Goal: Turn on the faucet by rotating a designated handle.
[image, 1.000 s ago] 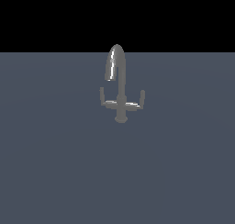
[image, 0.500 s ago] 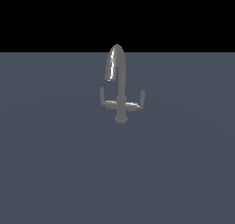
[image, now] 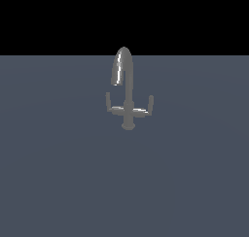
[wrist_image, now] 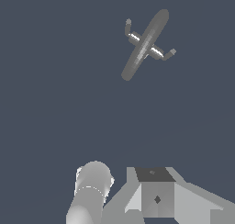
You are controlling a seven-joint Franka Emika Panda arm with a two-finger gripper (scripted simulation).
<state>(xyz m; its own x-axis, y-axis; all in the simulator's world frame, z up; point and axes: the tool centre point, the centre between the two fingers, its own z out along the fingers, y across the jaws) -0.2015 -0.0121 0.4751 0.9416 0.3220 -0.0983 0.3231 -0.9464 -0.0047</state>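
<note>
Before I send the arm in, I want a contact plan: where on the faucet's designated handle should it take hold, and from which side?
Probably near the upturned tip of the handle, the lever on the exterior view's left that the faucet spout bends toward. The tip is farthest from the base, giving most leverage. Come from above, clear of the arched spout.

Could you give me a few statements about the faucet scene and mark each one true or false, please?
1. The faucet stands upright on the grey surface. True.
2. In the exterior view, the spout's mouth bends toward that view's right. False: it curves down on the exterior view's left, above the handle.
3. The gripper is clamped on the handle. False: nothing touches the faucet in the exterior view, and in the wrist view it lies well away from the arm's parts.
4. The faucet has two levers, one on each side of its stem. True: the twin lever is on the exterior view's right.
5. Both lever tips turn upward. True.
</note>
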